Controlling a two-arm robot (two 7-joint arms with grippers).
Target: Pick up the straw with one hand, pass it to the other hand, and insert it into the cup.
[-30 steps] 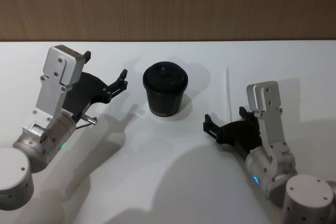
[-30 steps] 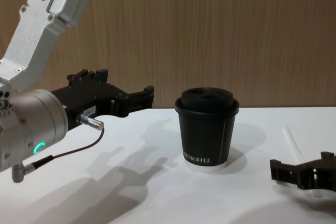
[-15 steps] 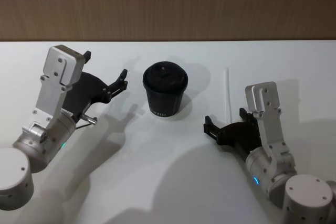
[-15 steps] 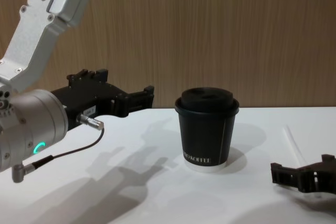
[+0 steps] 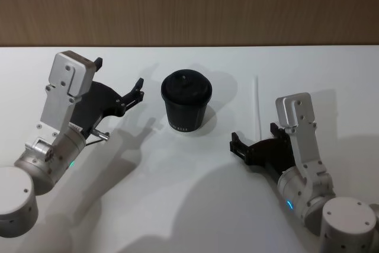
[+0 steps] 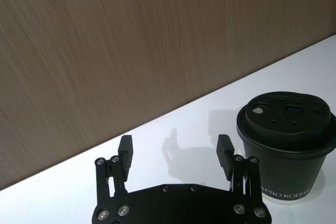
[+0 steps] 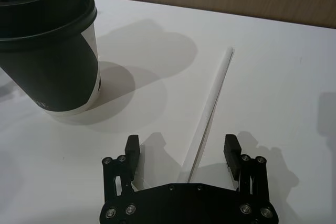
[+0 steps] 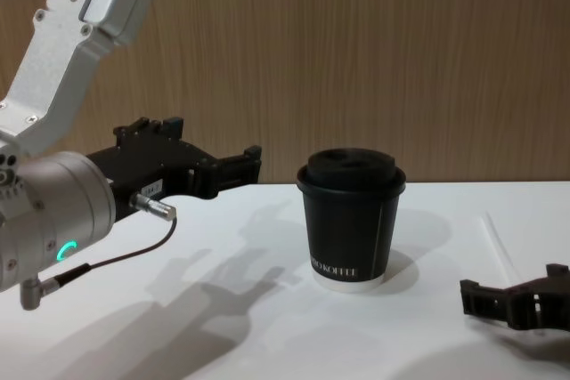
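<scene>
The black lidded cup (image 5: 186,108) stands upright mid-table, also in the chest view (image 8: 349,220). To its right the thin white straw (image 5: 257,103) lies flat, pointing away from me. My right gripper (image 5: 254,135) is open, low over the straw's near end; in the right wrist view the straw (image 7: 212,100) runs in between the two fingers of the gripper (image 7: 181,142) and nothing is gripped. My left gripper (image 5: 118,74) hangs open and empty to the left of the cup (image 6: 286,150), above the table, its fingers (image 6: 224,148) pointing toward it.
A brown wood-grain wall (image 5: 189,4) runs along the far edge of the white table (image 5: 177,205). A thin dark cable (image 8: 116,260) loops under the left wrist. Open table lies in front of the cup.
My right gripper has sunk a little lower toward the table at the straw's near end. The left arm, cup and straw have not moved.
</scene>
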